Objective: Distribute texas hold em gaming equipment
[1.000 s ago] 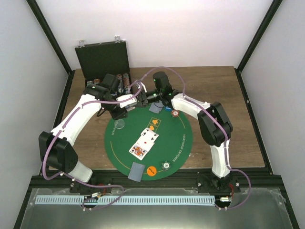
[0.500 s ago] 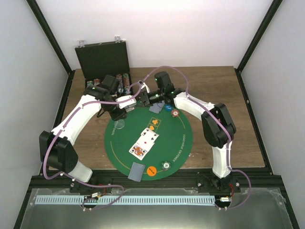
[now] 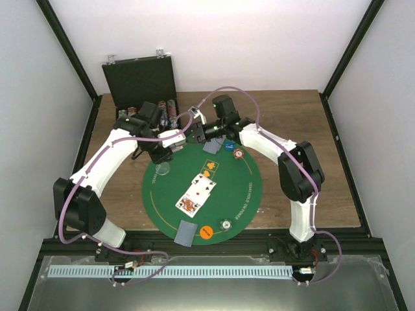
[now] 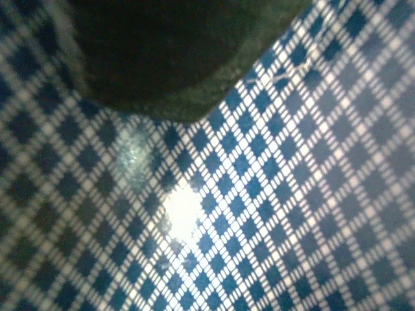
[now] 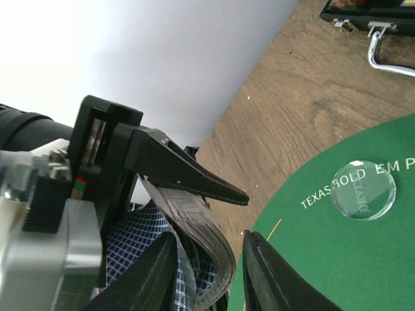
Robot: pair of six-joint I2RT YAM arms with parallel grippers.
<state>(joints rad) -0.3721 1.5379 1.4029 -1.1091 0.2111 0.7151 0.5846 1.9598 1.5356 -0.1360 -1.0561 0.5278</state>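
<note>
My left gripper [image 3: 174, 138] is shut on a deck of playing cards [image 5: 194, 220] above the mat's far edge. The checked blue card backs [image 4: 259, 194] fill the left wrist view. One black finger [image 5: 188, 175] of that gripper presses on the bent deck. My right gripper [image 5: 211, 234] straddles the deck's curled end, jaws partly closed, with a thin gap at one finger; it also shows in the top view [image 3: 192, 131]. Face-up cards [image 3: 196, 192] lie mid-mat, and face-down cards [image 3: 187, 232] near the front. Orange [image 3: 207, 232], silvery [image 3: 225, 224], red-and-white [image 3: 238, 154] and clear [image 5: 363, 189] discs sit on the mat.
The round green felt mat [image 3: 240, 194] covers the middle of the wooden table. The open black case [image 3: 139, 78] with rows of discs stands at the back left, its metal handle [image 5: 389, 55] facing the mat. A black frame edges the table.
The right gripper has stayed close to the deck in the left gripper, and its jaws have narrowed around the cards. The left arm has stayed put.
</note>
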